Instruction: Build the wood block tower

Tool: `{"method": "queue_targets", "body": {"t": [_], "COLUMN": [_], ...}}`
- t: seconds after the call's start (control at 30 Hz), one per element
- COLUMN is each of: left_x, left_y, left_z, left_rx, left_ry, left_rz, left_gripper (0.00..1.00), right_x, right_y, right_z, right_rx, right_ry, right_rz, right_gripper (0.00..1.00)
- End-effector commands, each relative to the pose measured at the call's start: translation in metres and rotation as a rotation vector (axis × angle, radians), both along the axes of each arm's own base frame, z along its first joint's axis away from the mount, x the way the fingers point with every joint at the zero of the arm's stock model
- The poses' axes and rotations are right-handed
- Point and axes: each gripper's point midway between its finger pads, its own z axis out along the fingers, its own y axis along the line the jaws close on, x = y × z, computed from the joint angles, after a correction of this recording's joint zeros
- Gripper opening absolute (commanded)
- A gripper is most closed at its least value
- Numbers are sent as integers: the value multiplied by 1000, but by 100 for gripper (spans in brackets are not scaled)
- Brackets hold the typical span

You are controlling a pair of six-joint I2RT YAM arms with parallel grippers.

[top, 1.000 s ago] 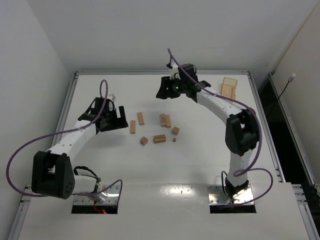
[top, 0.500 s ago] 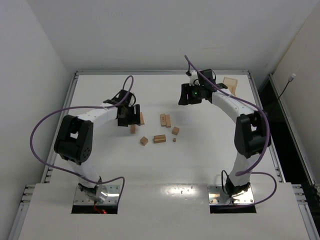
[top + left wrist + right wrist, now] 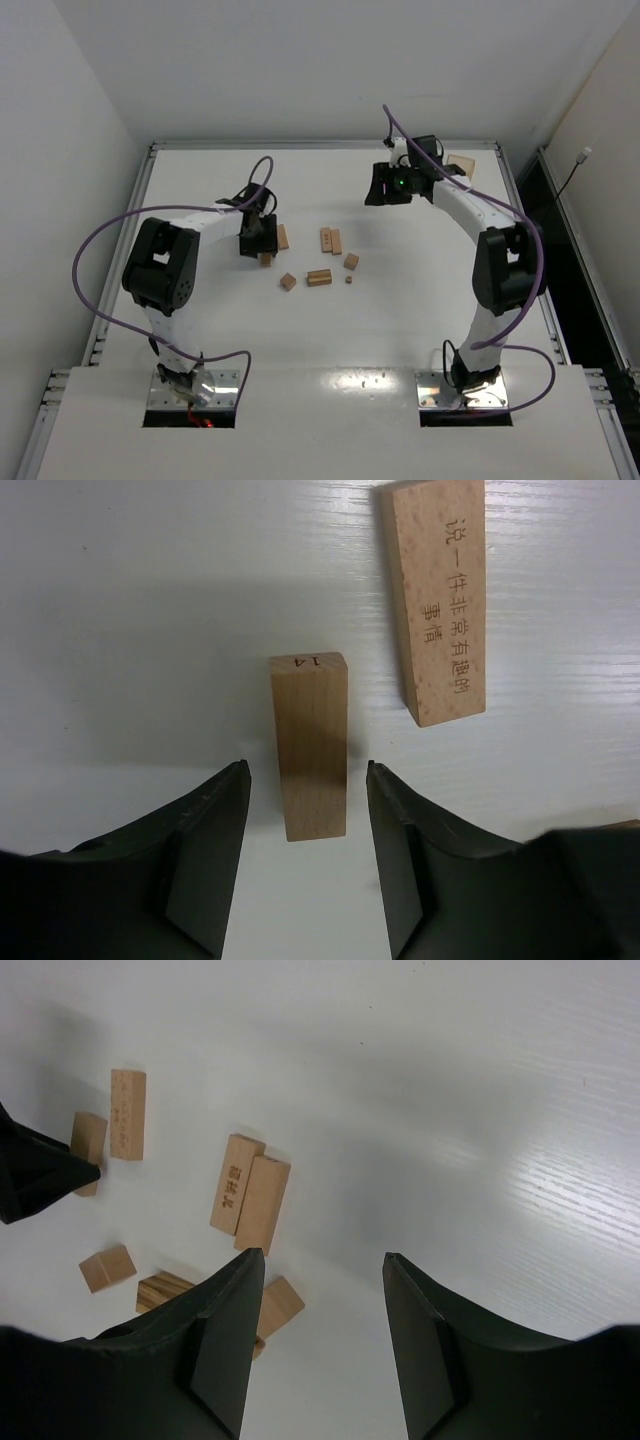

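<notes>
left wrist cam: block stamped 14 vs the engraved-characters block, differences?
The small light-brown wooden bar stamped 14 is about the same size as the pale wooden bar with engraved characters. The 14 bar is marked at one end; the engraved bar along its top face. The 14 bar lies between the fingers of the open left claw; the engraved bar outside them. Both lie flat.

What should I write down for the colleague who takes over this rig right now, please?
Left claw: open, low over the table, one finger on each side of the bar marked 14, not closed on it.
Right claw: open and empty, raised to the right of the blocks.
Blocks: all loose and flat. The engraved bar is beside bar 14; mid-table are a pair of bars, left cube, right cube, striped bar and tiny bit.
Done: nothing stacked.
Left: grasp bar 14, then build the whole tower.
</notes>
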Motion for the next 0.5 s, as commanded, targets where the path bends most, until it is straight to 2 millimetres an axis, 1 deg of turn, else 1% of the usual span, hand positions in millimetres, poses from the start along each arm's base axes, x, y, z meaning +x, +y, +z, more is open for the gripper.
{"method": "queue_targets", "body": {"t": [0.0, 0.03, 0.07, 0.1, 0.13, 0.2, 0.23, 0.27, 0.3, 0.33, 0.37, 0.4, 0.43, 0.47], "left_x": [9, 9, 8, 7, 8, 10, 12, 10, 19, 18, 20, 27, 29, 32], "left_y": [-9, -9, -8, -8, -7, -7, -8, -8, -11, -11, -12, -14, -15, -16], "left_z": [4, 4, 0, -4, -4, -7, -9, -14, -7, -10, -13, -7, -9, -6], "left_rx": [-1, -1, 2, 6, 14, 16, 17, 18, 10, 14, 12, 4, 1, -2], "left_ry": [-17, -17, -9, 3, 0, 4, 7, 21, -2, 11, 16, -4, 0, -8], "left_rz": [0, 0, 0, 0, 4, 4, 4, 12, 12, 12, 22, 22, 32, 32], "left_gripper": [47, 43, 37, 37, 31, 24, 20, 11, 8, 4, 0, 0, 0, 0], "right_x": [15, 16, 16, 16, 18, 18, 20, 20, 20, 20, 17, 16, 13, 13], "right_y": [-1, -1, -4, -4, -3, -3, -7, -7, -7, -7, -8, -8, -7, -7], "right_z": [33, 29, 30, 30, 33, 33, 33, 33, 33, 33, 29, 28, 25, 25], "right_rx": [40, 38, 45, 45, 52, 52, 51, 51, 51, 51, 49, 48, 52, 53], "right_ry": [-81, -72, -71, -71, -75, -75, -75, -75, -75, -75, -65, -56, -45, -45], "right_rz": [-2, -2, -4, -4, -10, -10, -19, -19, -19, -19, -19, -19, -13, -13], "right_gripper": [48, 48, 48, 48, 48, 48, 48, 48, 48, 48, 48, 48, 48, 48]}}
